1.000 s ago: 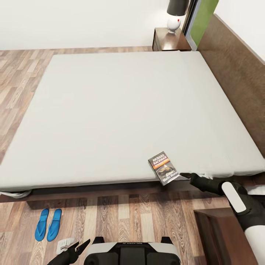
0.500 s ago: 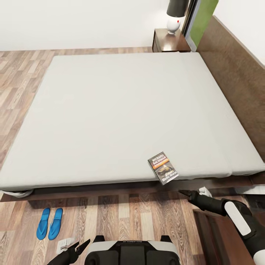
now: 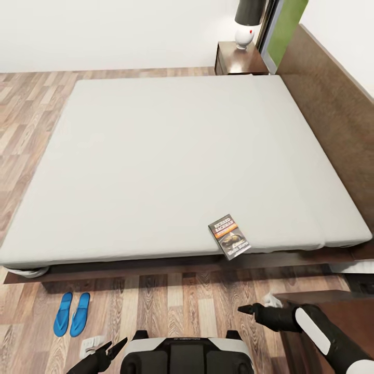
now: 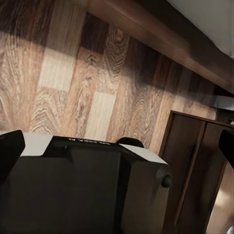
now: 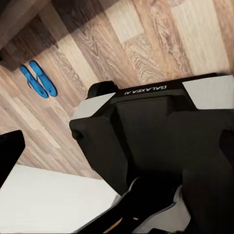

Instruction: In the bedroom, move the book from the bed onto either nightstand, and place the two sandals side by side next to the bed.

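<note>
One bed (image 3: 156,156), grey mattress on a dark frame with the headboard along its right side in the head view. One book (image 3: 229,236) lies flat on the mattress, near the front edge toward the right, cover up, slightly turned, touched by no hand. Two sandals (image 3: 72,314), blue, lie side by side on the wood floor (image 3: 176,301) just in front of the bed's front left part, parallel and nearly touching; the right wrist view also catches the pair (image 5: 38,79) on the floor next to the dark bed frame. Two nightstands: one far nightstand (image 3: 240,58) at the head corner past the mattress with one lamp (image 3: 248,18) on top, dark shade over a white round base; one near nightstand (image 3: 332,311) at the lower right, beside the bed, partly covered by the right arm. Right hand (image 3: 248,310) hovers over the floor below the book, well apart from it, black fingers open wide, holding nothing. Left hand (image 3: 106,351) sits low at the bottom edge beside the robot base (image 3: 187,356), fingers a little spread, empty. One small white thing (image 3: 92,344) is part of the left hand; cannot tell what it is. The left wrist view shows floor, the bed frame edge, the dark cabinet front (image 4: 195,170) and the robot base (image 4: 87,185).
</note>
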You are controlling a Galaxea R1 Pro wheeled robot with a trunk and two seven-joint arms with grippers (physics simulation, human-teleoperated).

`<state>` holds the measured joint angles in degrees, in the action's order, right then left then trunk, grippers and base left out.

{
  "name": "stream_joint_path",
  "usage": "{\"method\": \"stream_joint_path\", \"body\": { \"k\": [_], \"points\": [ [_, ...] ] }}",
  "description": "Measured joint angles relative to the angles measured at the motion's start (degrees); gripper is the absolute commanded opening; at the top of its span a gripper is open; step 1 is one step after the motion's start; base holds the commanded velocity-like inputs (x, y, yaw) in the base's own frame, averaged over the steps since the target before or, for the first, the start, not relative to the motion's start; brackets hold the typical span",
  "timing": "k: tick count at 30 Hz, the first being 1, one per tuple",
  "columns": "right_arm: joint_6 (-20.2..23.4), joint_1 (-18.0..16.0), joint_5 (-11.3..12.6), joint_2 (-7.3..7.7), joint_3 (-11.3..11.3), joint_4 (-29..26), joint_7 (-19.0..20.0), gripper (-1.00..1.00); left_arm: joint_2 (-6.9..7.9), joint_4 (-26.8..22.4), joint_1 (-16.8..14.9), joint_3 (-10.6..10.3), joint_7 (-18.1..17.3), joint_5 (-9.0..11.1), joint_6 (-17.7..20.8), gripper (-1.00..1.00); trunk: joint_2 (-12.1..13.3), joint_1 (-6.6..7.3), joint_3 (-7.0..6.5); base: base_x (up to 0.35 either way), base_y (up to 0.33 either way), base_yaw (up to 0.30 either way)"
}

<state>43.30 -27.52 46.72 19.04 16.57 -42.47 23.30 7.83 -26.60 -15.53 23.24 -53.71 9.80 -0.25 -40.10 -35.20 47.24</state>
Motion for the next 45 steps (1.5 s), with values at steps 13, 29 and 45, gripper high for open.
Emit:
{"method": "stream_joint_path", "body": {
  "k": [13, 29, 45],
  "points": [
    [-10.48, 0.01, -0.35, -0.04, 9.69, 6.15, 2.23, 1.0, 0.0, -0.01, 0.0, 0.0, 0.02, 0.0, 0.09, 1.0, 5.22, 2.86, -2.34, 0.0, 0.0, 0.0],
    [-15.22, -0.37, -0.15, 0.29, 9.45, 10.52, 11.79, 1.0, 0.33, -0.32, -0.33, -0.01, -0.3, -0.1, 0.38, 1.0, 11.26, 6.16, -5.04, 0.0, 0.0, 0.0],
    [-14.34, -1.19, -1.89, 0.76, 9.54, 12.5, 12.23, 1.0, 1.32, -1.04, 0.96, 0.18, -1.91, -0.06, 1.83, 1.0, 11.26, 6.16, -5.04, 0.0, 0.0, 0.0]
  ]
}}
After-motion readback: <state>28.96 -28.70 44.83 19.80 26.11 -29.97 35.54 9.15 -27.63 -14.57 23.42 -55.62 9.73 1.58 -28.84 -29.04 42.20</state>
